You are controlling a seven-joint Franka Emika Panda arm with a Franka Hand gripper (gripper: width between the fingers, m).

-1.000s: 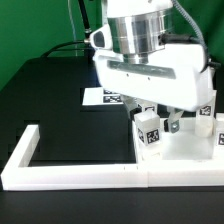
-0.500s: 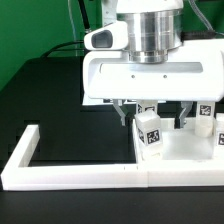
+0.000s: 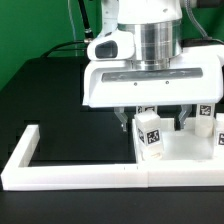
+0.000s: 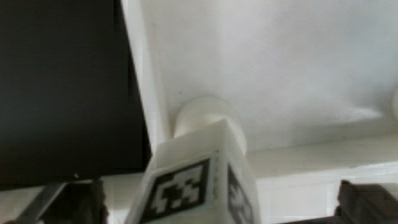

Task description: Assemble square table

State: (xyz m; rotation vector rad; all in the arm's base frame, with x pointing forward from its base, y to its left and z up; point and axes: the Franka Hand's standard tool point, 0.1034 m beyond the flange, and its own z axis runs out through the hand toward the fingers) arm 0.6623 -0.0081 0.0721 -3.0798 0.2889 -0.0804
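Gripper (image 3: pixel 152 120) hung with its jaws wide, holding nothing. At six o'clock below stood one small white tagged leg block (image 3: pixel 150 134) on the large white square slab (image 3: pixel 185 148). Most assembly seemingly was done.

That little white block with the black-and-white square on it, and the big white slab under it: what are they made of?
The leg block looks like matte white plastic, perhaps printed: plain, dull, rounded edges; its tag seems a paper or printed sticker. The square slab has the same dull white, moulded look. Neither shows wood grain or metal shine, so plastic is only my guess.
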